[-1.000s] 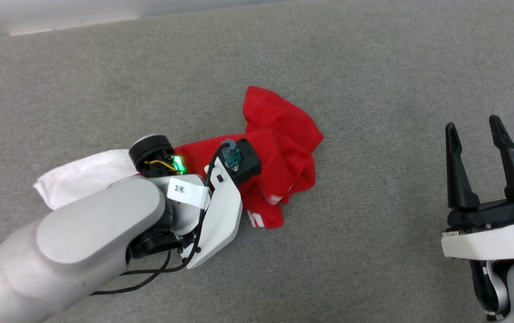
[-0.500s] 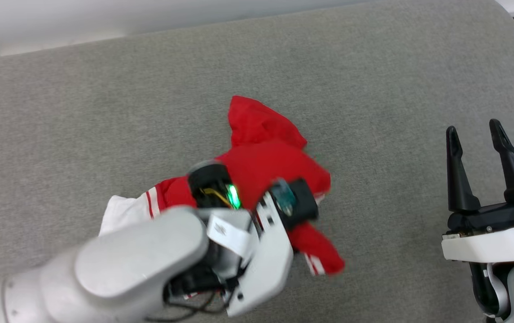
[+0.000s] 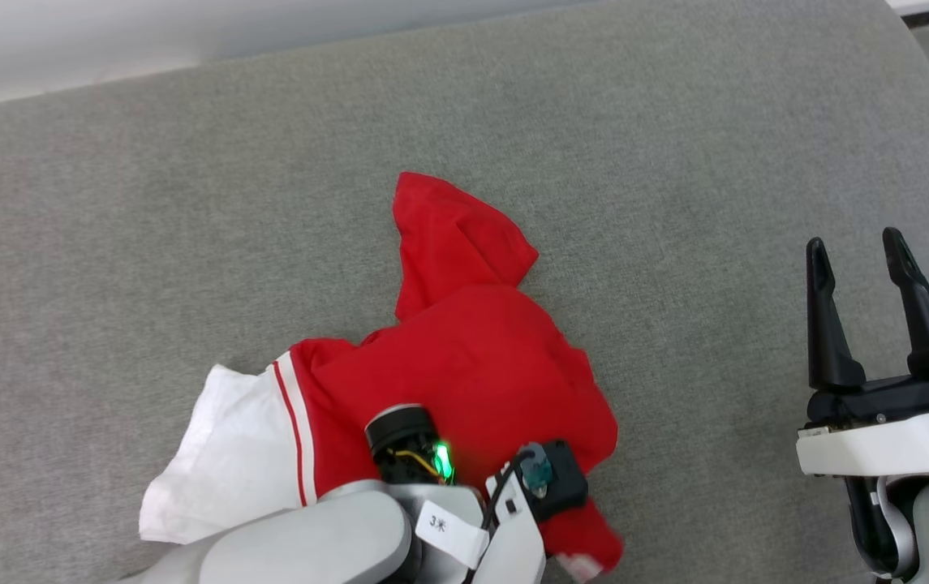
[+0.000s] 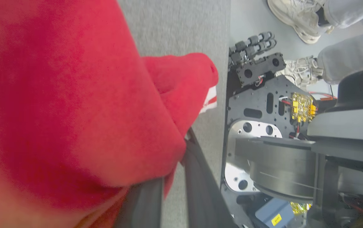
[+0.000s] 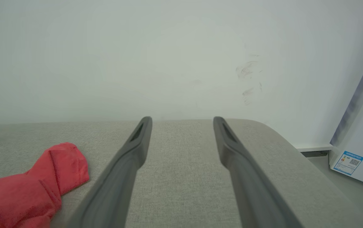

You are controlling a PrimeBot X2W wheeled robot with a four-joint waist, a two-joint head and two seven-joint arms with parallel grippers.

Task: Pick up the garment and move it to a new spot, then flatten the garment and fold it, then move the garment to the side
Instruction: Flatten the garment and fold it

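**Left gripper clamped on the red jersey, right gripper idle**

The left arm's pale forearm (image 3: pixel 302 543) enters from the head view's bottom edge, with its wrist bent down over the near edge of the garment (image 3: pixel 472 357). In the left wrist view, the left gripper (image 4: pixel 178 158) has its two dark fingers almost together, with red cloth pinched between them. The garment lies crumpled on the desk (image 3: pixel 675 162). Its white sleeve (image 3: pixel 221 454) is spread toward the robot's left.

The right gripper (image 3: pixel 855 251) hovers well apart from the garment, fingers spread, holding nothing and pointing toward the wall (image 5: pixel 168 57).

Grey fabric covers the desk, which has a rounded corner. A white cabinet (image 5: pixel 359 139) with a sticker stands beside it. A person's pale sneakers (image 4: pixel 295 15) rest on the floor.
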